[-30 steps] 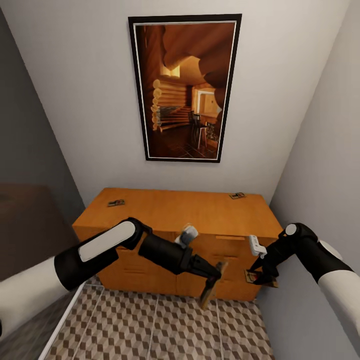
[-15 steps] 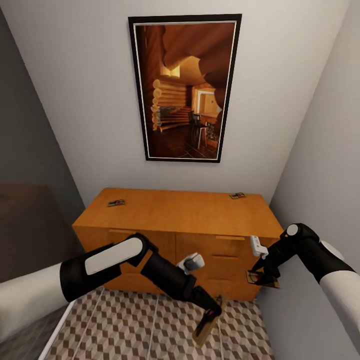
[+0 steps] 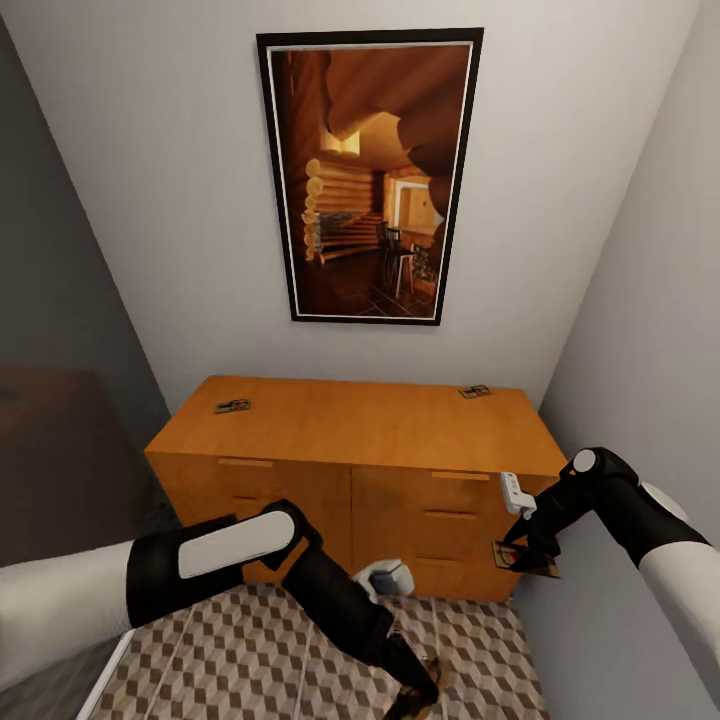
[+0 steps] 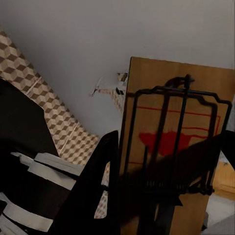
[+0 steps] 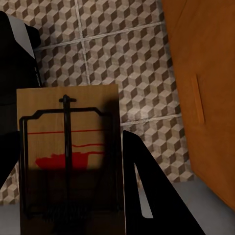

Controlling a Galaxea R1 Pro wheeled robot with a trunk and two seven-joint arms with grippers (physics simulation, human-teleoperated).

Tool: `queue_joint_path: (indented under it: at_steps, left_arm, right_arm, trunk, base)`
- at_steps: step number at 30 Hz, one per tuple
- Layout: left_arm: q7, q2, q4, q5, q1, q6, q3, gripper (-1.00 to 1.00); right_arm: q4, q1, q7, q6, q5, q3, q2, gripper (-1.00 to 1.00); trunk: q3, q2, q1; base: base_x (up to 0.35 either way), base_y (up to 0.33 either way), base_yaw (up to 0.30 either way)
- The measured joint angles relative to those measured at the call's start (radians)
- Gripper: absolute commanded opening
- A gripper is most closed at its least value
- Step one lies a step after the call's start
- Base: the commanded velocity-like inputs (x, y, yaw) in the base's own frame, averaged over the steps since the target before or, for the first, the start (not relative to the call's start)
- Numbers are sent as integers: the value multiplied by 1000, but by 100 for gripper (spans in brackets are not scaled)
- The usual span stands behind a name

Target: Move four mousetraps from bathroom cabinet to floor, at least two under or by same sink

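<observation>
Left pincer [image 3: 418, 700] low over cube-patterned tile floor [image 3: 250, 650], clamped on tan wooden mousetrap [image 4: 171, 147]. Right pincer [image 3: 520, 553] beside orange-brown wooden cabinet [image 3: 350, 430], gripping second mousetrap [image 5: 68, 156]. Two more mousetraps [image 3: 232, 406] [image 3: 474, 391] on cabinet top surface, well apart.

The cabinet [image 3: 350, 440] is set against the far wall, below a framed picture [image 3: 368, 175]. Two mousetraps lie on its top: one at the far left [image 3: 232, 406], one at the far right [image 3: 474, 391]. A third mousetrap [image 3: 522, 558] is held before the cabinet's right end. The bathroom floor [image 3: 250, 650] extends nearer, where a fourth mousetrap [image 3: 415, 700] is held low.
</observation>
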Motion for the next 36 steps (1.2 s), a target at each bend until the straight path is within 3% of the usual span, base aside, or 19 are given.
queue_joint_path:
  at_steps: [8,13,18,23,30,36]
  left_arm:
    - [0,-3,24,1,5,-82,-136,-100]
    - [0,-5,26,0,17,-109,-166,-100]
    - [1,-14,28,-1,33,-116,-221,-100]
    - [1,-22,28,-1,35,-118,-237,-100]
    - [1,-24,28,-1,38,-178,-240,-100]
    - [1,-33,28,-1,39,-186,-243,-100]
  right_arm:
    - [1,0,-1,0,0,0,0,-100]
    - [-1,7,-1,0,0,0,2,-100]
    - [-5,13,-1,0,0,0,2,-100]
    - [-5,14,-2,0,0,0,3,-100]
    - [-5,14,-3,0,0,-1,2,-100]
    - [-4,14,-3,0,0,0,2,-100]
  trunk:
    - [0,0,0]
    - [0,0,0]
    - [0,0,0]
    - [0,0,0]
    - [0,0,0]
    - [0,0,1]
  base:
    - [0,0,0]
    - [0,0,0]
    - [0,0,0]
    - [0,0,0]
    - [-6,0,0]
    - [-242,0,0]
